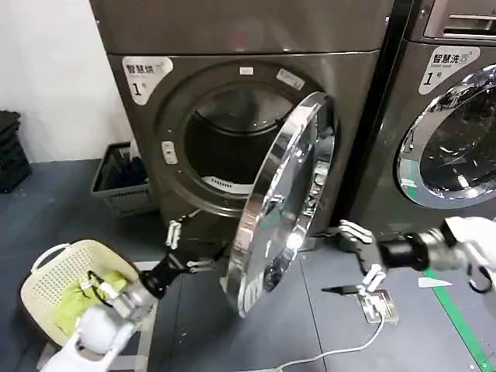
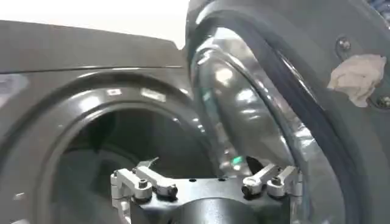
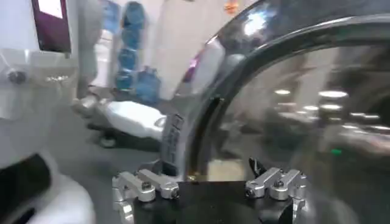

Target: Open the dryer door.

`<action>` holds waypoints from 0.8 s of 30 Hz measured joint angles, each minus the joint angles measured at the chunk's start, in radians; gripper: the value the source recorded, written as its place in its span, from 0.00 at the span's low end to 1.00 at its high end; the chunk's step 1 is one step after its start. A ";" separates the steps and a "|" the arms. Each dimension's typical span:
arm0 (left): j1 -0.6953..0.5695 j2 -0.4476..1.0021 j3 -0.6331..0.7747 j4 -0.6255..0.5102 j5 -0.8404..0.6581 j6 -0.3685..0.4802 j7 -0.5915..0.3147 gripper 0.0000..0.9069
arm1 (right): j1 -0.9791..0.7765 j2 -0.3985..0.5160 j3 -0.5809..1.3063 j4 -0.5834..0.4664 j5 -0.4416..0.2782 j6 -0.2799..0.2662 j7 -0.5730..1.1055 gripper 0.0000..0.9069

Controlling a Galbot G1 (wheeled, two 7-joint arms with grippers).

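Round chrome-rimmed glass dryer door (image 1: 283,205) standing ajar btwn grippers; L gripper (image 1: 184,246) and R gripper (image 1: 360,252) both hovering open, gripping nothing.

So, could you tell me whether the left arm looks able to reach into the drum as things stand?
Probably yes: the door hangs wide open, and the open left gripper sits just below the drum opening with nothing between them.

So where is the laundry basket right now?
In the head view, the laundry basket sits on the floor at lower left, beside the left arm, left of the open dryer door.
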 joint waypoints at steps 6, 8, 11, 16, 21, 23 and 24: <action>-0.066 0.006 0.082 0.014 -0.015 -0.010 0.006 1.00 | -0.289 0.128 0.302 0.041 0.012 0.081 0.082 1.00; -0.084 0.008 0.106 0.020 -0.018 -0.013 0.006 1.00 | -0.363 0.181 0.385 0.053 0.010 0.116 0.112 1.00; -0.113 0.008 0.146 0.033 -0.027 -0.017 0.006 1.00 | -0.445 0.248 0.480 0.063 0.004 0.173 0.168 1.00; -0.171 -0.002 0.212 0.053 -0.038 -0.020 0.006 1.00 | -0.535 0.355 0.594 0.069 -0.046 0.250 0.279 1.00; -0.233 -0.017 0.269 0.073 -0.044 -0.023 0.006 1.00 | -0.583 0.476 0.670 0.080 -0.121 0.312 0.463 1.00; -0.261 -0.028 0.290 0.084 -0.047 -0.023 0.006 1.00 | -0.588 0.524 0.696 0.081 -0.158 0.319 0.539 1.00; -0.274 -0.033 0.300 0.089 -0.047 -0.023 0.006 1.00 | -0.590 0.548 0.707 0.081 -0.181 0.320 0.582 1.00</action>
